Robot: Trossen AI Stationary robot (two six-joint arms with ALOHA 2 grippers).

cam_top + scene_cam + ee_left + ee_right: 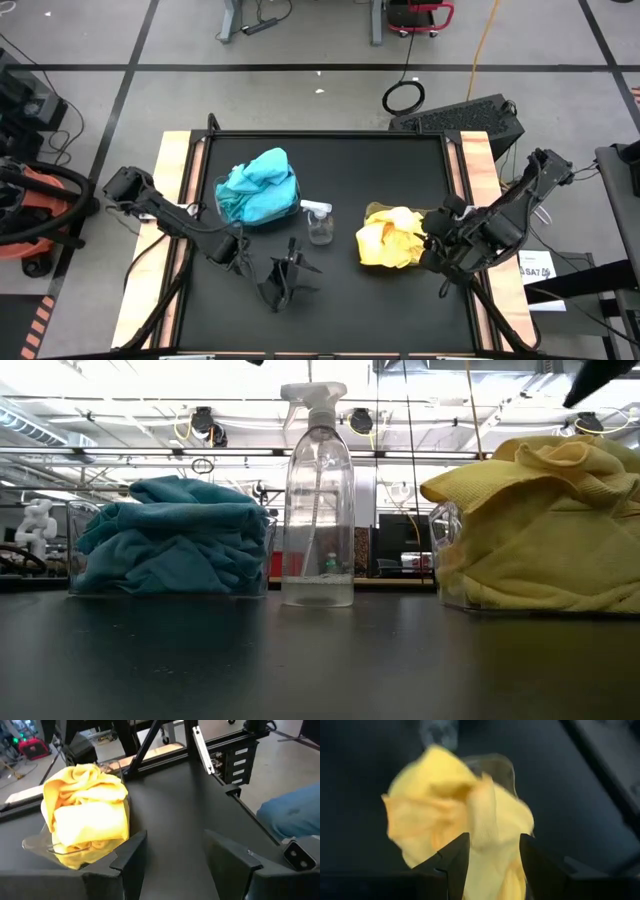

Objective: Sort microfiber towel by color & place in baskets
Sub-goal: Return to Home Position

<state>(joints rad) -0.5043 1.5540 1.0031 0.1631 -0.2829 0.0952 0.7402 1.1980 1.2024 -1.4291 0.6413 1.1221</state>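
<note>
At worktop right, right end effector, w/ fingers apart, is held beside yellow towels heaped above basket rim; a fold may be snagged on retreat. Left end effector: part open.

Plain turquoise towels, plain yellow towels, apparently clear bins, black table

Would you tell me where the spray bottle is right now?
In the high and low views, the spray bottle stands upright at centre, between the turquoise-towel bin on the left and the yellow-towel bin on the right.
</note>
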